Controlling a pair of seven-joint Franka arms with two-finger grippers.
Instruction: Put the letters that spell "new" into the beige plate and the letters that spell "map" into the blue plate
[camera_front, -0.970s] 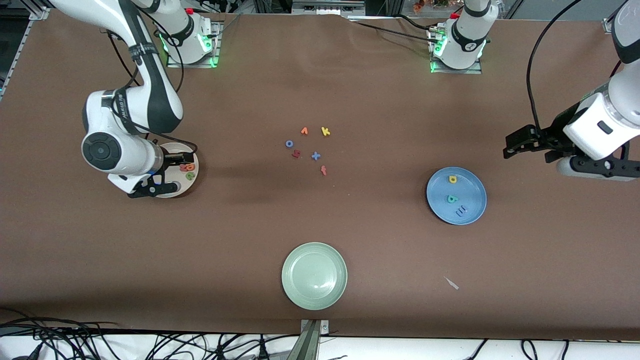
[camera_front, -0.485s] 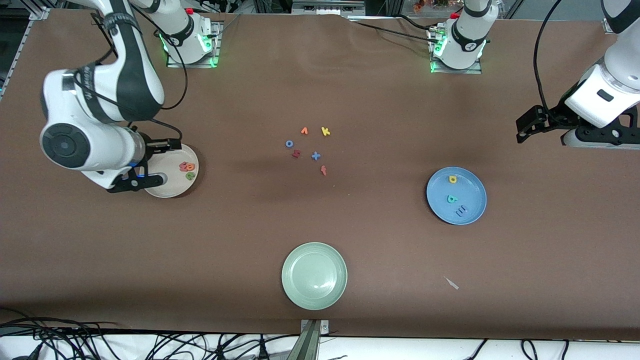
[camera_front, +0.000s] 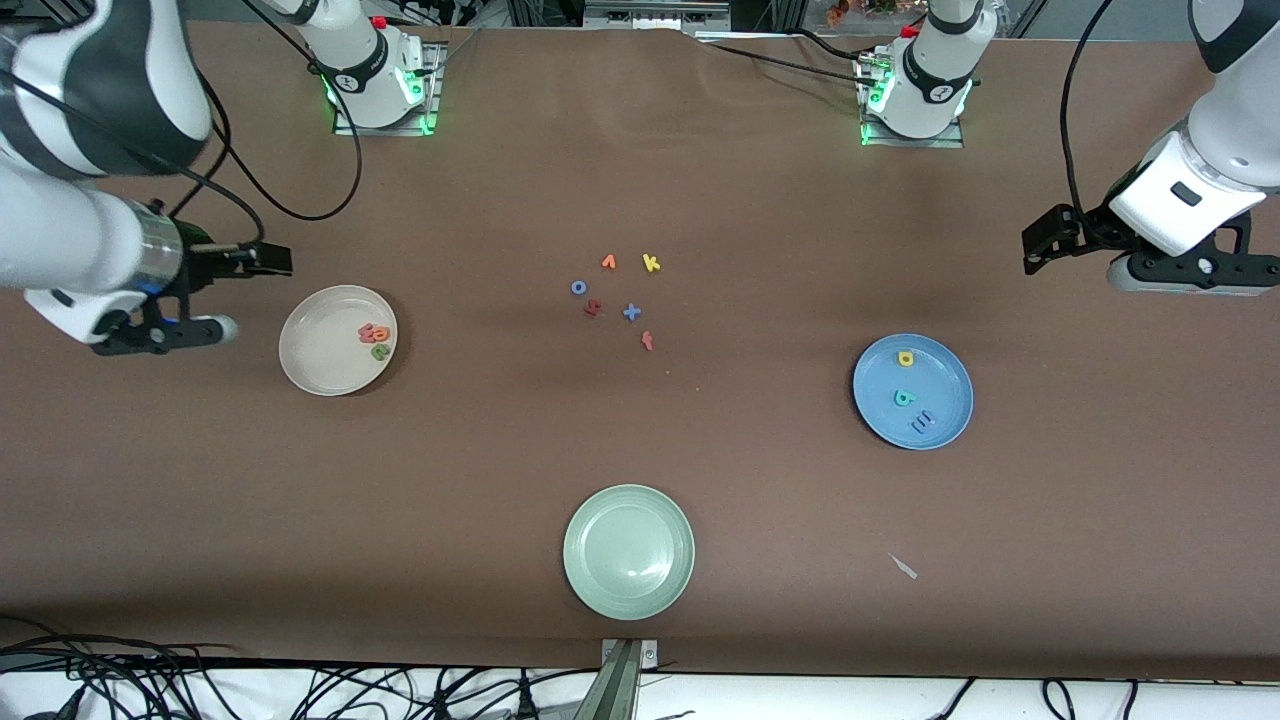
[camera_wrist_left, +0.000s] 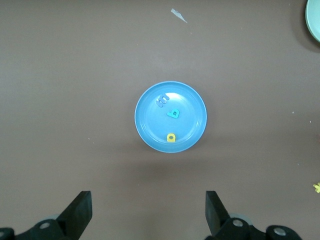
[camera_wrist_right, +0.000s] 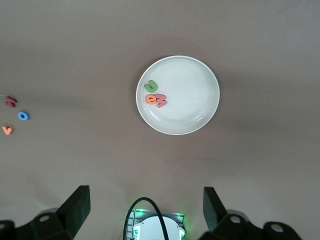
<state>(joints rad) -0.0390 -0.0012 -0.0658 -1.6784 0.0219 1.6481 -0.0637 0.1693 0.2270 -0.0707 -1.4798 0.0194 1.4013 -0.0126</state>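
Note:
The beige plate (camera_front: 320, 365) (camera_wrist_right: 190, 100) holds a green n (camera_front: 380, 352) (camera_wrist_right: 151, 86), an orange e (camera_front: 381, 335) (camera_wrist_right: 151, 99) and a pink-red w (camera_front: 367, 331) (camera_wrist_right: 161, 100), huddled at one side. Spread over the blue plate (camera_front: 945, 385) (camera_wrist_left: 150, 120) are a yellow p (camera_front: 906, 358) (camera_wrist_left: 171, 137), a teal a (camera_front: 905, 398) (camera_wrist_left: 173, 113) and a blue m (camera_front: 922, 422) (camera_wrist_left: 162, 101). My right gripper (camera_front: 258, 292) (camera_wrist_right: 145, 197) hangs open and empty, high over bare table by the beige plate. My left gripper (camera_front: 1072, 265) (camera_wrist_left: 148, 202) is open and empty, high over table by the blue plate.
A pale green plate (camera_front: 628, 590) sits nearest the front camera, mid-table. Loose letters lie in the middle: orange v (camera_front: 608, 262), yellow k (camera_front: 651, 263), blue o (camera_front: 579, 288), a dark red letter (camera_front: 592, 308), a blue cross (camera_front: 631, 312), red f (camera_front: 647, 341). A small scrap (camera_front: 903, 566) lies nearby.
The right arm has risen off the beige plate and swung toward its own end of the table. The left arm has drawn level away from the blue plate. Letters stay put.

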